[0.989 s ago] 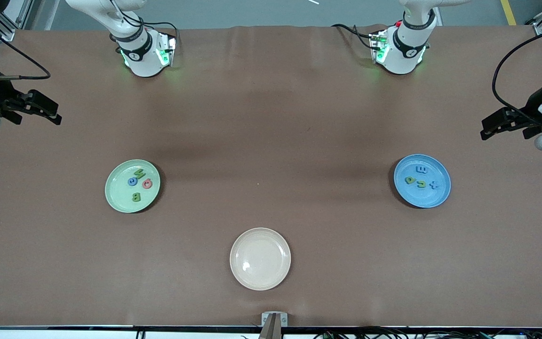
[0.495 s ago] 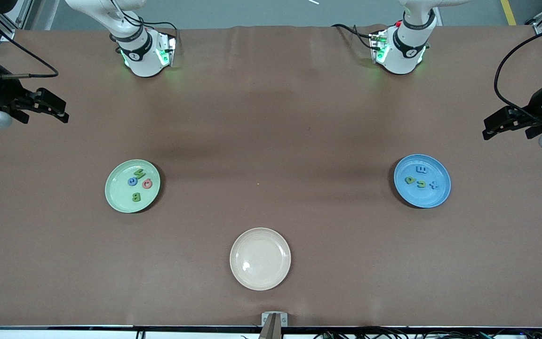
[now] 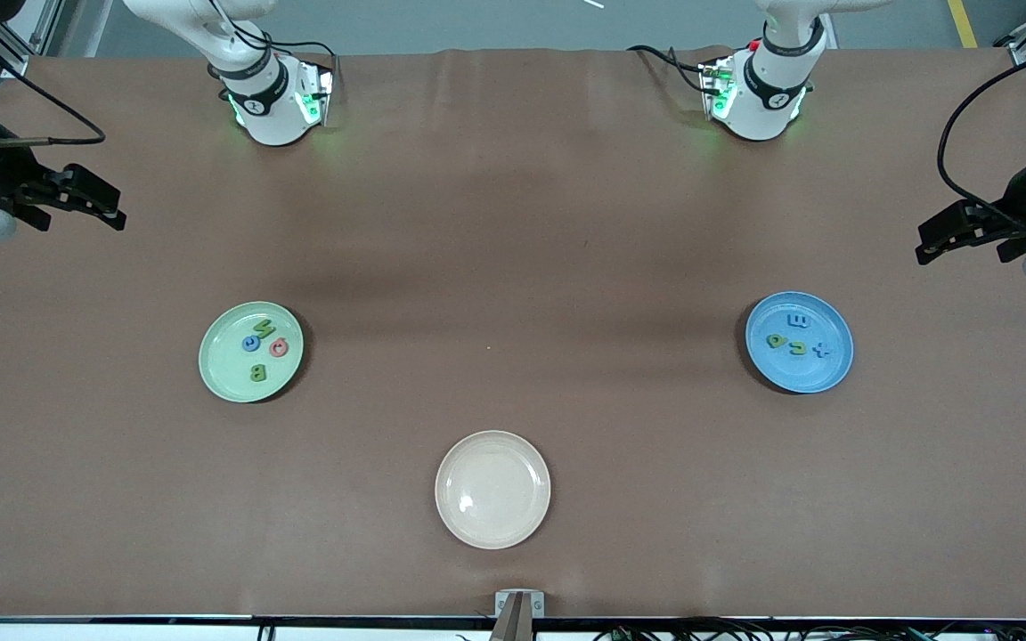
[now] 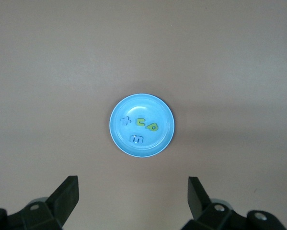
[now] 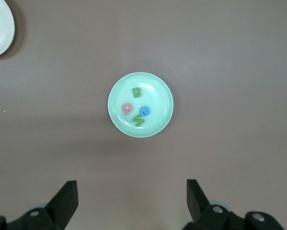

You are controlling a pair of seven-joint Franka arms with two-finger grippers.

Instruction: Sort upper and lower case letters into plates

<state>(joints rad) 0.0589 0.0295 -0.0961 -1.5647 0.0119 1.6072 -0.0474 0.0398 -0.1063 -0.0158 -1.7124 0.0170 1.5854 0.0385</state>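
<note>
Pincers open; letters fill plates.

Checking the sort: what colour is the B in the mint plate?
Green; the B shows best in the right wrist view.

Matt brown tablecloth; glossy cream plate; smooth mint plate.

Left claw and right claw raised at table ends, fingers spread wide, empty.
</note>
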